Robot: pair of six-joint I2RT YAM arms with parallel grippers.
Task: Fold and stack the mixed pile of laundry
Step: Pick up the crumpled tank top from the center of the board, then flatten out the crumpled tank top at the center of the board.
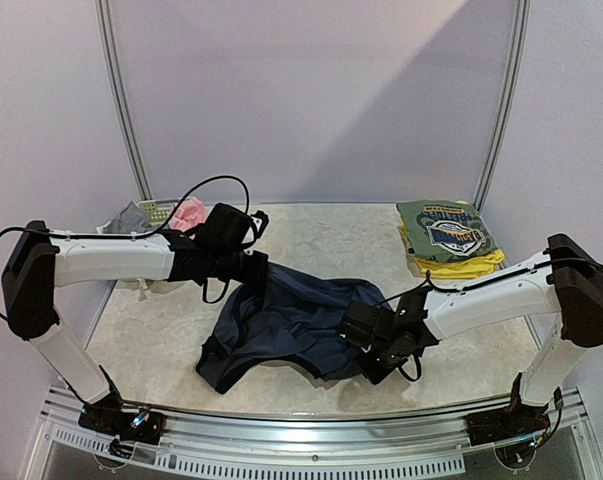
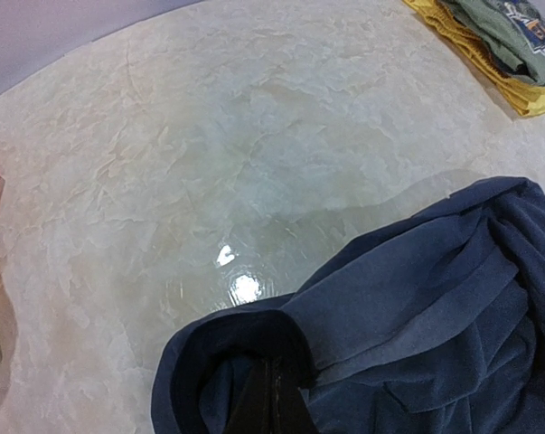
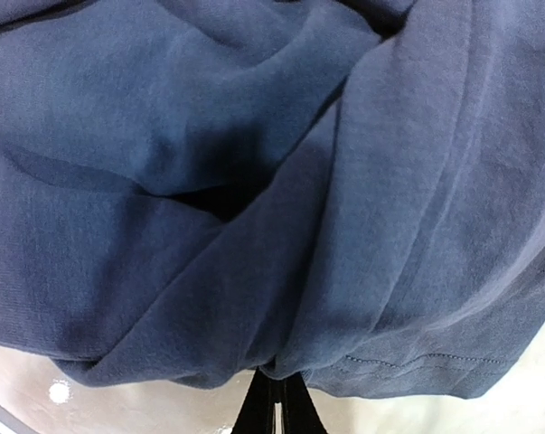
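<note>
Top view: a navy garment (image 1: 291, 322) is lying crumpled at the middle of the marble-patterned table (image 1: 321, 240), stretched between the two arms. Its shape is not readable, since folds are covering most of it.

The left gripper (image 2: 274, 402) is pinching the garment's left rear edge with its jaws closed together. Only the dark finger bases are showing in the left wrist view, and the tips are buried in a fold.

The right gripper (image 3: 274, 405) is likewise closed, meeting the cloth's lower hem. The navy fabric is filling nearly the whole right wrist view and hiding the pinch itself.

At the right rear, a folded green printed tee (image 1: 446, 228) is resting on a yellow piece (image 1: 463, 266).

At the left rear, a pink piece (image 1: 189, 213), a grey piece (image 1: 129, 218) and a pale-green basket (image 1: 157, 210) are sitting together, partly covered by the left arm and its cable.
</note>
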